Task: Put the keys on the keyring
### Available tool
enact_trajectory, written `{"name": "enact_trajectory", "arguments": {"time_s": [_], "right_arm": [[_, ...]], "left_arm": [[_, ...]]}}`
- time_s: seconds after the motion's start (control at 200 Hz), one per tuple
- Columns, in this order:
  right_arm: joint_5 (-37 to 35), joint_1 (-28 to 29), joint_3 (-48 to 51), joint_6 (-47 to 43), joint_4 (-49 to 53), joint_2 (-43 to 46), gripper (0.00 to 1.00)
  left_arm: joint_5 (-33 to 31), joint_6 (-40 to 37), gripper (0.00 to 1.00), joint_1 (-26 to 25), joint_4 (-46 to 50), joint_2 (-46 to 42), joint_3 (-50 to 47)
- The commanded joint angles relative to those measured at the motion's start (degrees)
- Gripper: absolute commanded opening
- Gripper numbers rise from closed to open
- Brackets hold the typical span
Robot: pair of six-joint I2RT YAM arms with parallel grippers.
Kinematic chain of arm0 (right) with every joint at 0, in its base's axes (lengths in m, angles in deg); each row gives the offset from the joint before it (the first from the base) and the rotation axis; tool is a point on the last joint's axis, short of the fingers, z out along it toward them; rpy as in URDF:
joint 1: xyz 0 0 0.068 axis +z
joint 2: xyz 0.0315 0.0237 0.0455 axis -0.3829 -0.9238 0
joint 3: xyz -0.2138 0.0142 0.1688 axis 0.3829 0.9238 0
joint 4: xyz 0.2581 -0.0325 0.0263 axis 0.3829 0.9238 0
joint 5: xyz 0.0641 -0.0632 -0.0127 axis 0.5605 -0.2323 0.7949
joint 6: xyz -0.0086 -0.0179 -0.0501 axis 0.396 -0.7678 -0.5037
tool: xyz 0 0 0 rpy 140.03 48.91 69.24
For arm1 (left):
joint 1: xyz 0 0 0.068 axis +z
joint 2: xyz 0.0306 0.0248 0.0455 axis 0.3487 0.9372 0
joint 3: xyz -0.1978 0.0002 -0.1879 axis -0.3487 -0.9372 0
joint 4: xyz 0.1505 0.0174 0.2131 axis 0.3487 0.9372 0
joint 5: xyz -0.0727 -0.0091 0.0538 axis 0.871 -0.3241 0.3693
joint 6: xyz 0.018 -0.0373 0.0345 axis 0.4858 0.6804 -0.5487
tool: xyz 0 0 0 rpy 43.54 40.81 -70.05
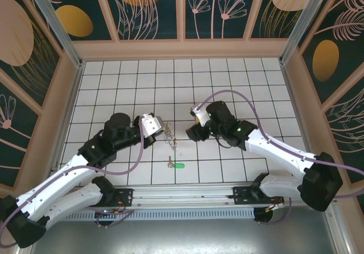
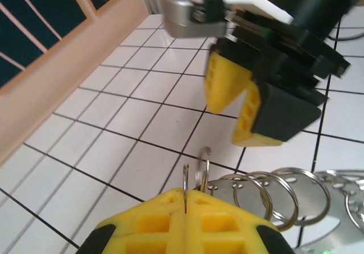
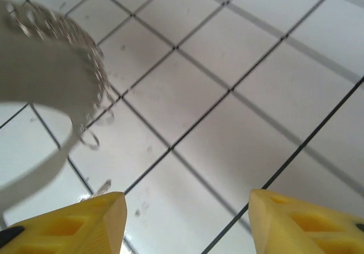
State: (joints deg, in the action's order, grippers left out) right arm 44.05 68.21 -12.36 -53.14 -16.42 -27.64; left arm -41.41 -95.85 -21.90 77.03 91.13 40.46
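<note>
Keys (image 1: 176, 165) lie on the tiled table (image 1: 114, 83), near the keyring (image 1: 169, 137) pinched in the closed left gripper (image 1: 162, 130). Right gripper (image 1: 191, 133) wide, empty. Pickup step; next, probably a fine pinch on one key.

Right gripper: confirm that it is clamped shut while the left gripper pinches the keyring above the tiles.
Wrong: the right gripper is open, its yellow fingers wide apart over the tiles, as the right wrist view shows. The left gripper does pinch the keyring.
</note>
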Motion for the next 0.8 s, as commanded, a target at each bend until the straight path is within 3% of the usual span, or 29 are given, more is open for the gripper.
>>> {"name": "enact_trajectory", "arguments": {"time_s": [0.0,0.105,0.265,0.44,0.796], "right_arm": [[3.6,0.8,5.5,5.7,-4.2,4.2,0.59],[2.7,5.0,10.4,6.2,-7.5,6.6,0.59],[-3.6,15.1,14.8,-0.8,-16.2,7.2,0.59],[-6.3,19.3,12.1,-8.0,-17.8,-0.9,0.59],[-8.6,24.3,9.6,-15.5,-17.8,-10.3,0.56]], "left_arm": [[-0.1,9.7,0.0,2.7,-5.3,-1.7,-1.6],[-0.1,14.1,0.0,6.7,-6.4,-1.4,-2.0],[-1.1,18.4,0.0,9.8,-6.7,2.8,-0.2],[-1.6,21.8,0.0,12.2,-6.5,4.4,-0.1],[5.6,24.9,0.0,22.7,-7.9,5.9,-2.9]]}}
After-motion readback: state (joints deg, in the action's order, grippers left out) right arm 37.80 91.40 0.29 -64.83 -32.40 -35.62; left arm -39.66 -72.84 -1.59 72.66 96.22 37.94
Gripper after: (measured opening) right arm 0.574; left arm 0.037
